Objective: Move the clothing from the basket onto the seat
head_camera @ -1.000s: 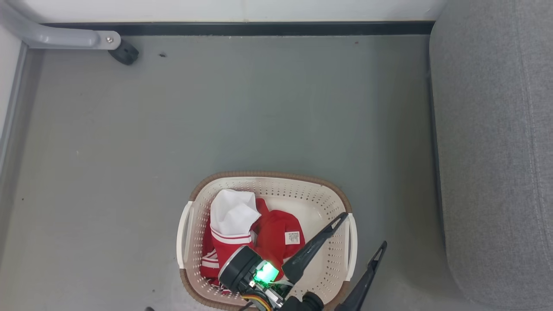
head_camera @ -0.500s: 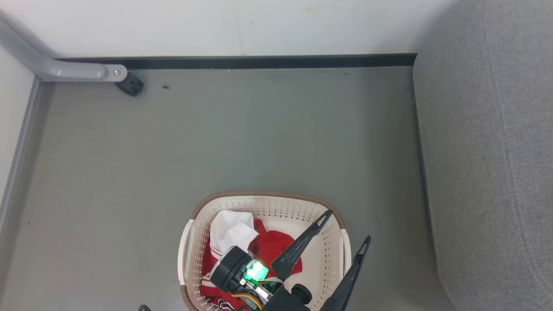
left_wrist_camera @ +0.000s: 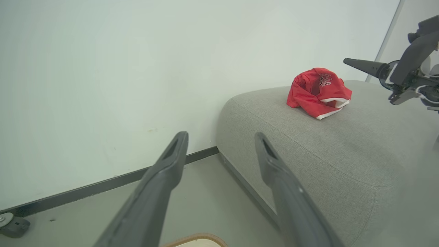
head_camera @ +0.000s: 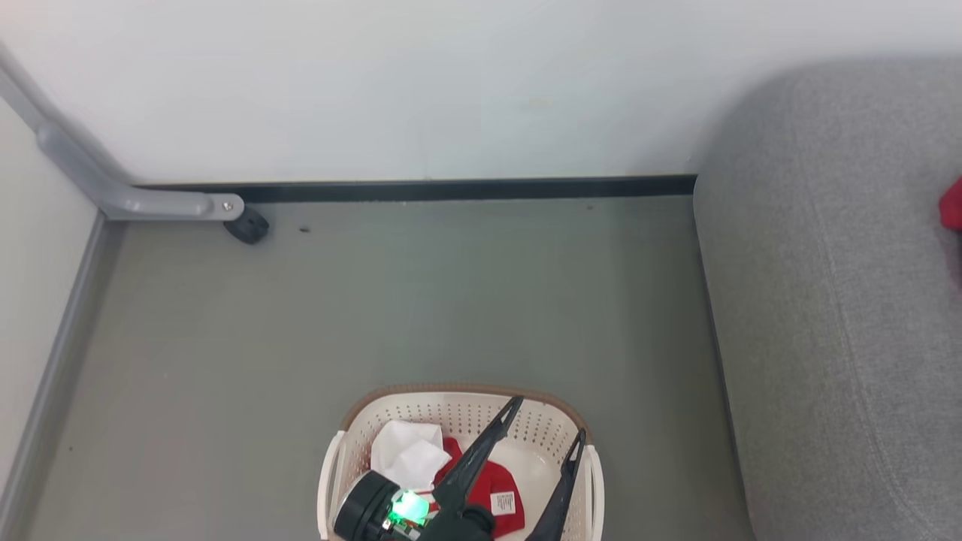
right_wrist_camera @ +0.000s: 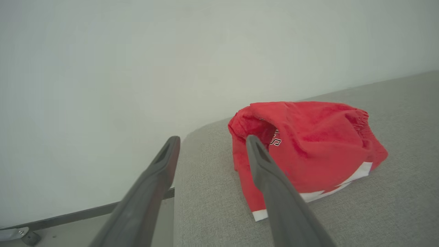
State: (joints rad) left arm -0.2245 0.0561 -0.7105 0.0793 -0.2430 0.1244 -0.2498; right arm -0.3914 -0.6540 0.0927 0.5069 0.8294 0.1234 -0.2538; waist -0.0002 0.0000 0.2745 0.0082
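The basket (head_camera: 451,394) stands on the floor at the bottom of the head view, holding white fabric (head_camera: 409,451) and a red garment (head_camera: 492,485) with a label. My left gripper (head_camera: 547,418) hovers open over the basket's right half, empty; its wrist view shows the same spread jaws (left_wrist_camera: 220,135) and a bit of brown rim (left_wrist_camera: 197,236). Another piece of the clothing, red with white trim (left_wrist_camera: 319,91), lies bunched on the grey seat (left_wrist_camera: 325,144). My right gripper (right_wrist_camera: 211,138) is open and empty just before that garment (right_wrist_camera: 308,147), above the seat (right_wrist_camera: 377,212).
A white wall with black skirting (head_camera: 451,188) runs behind the grey floor. A grey metal leg with a black caster (head_camera: 248,225) stands at the back left. The seat (head_camera: 827,338) takes up the right side, a red scrap (head_camera: 953,204) at its edge.
The head camera has tilted up, so the basket sits lower in the picture and more wall shows. My left gripper has shifted from straddling the basket's right rim to over its inside.
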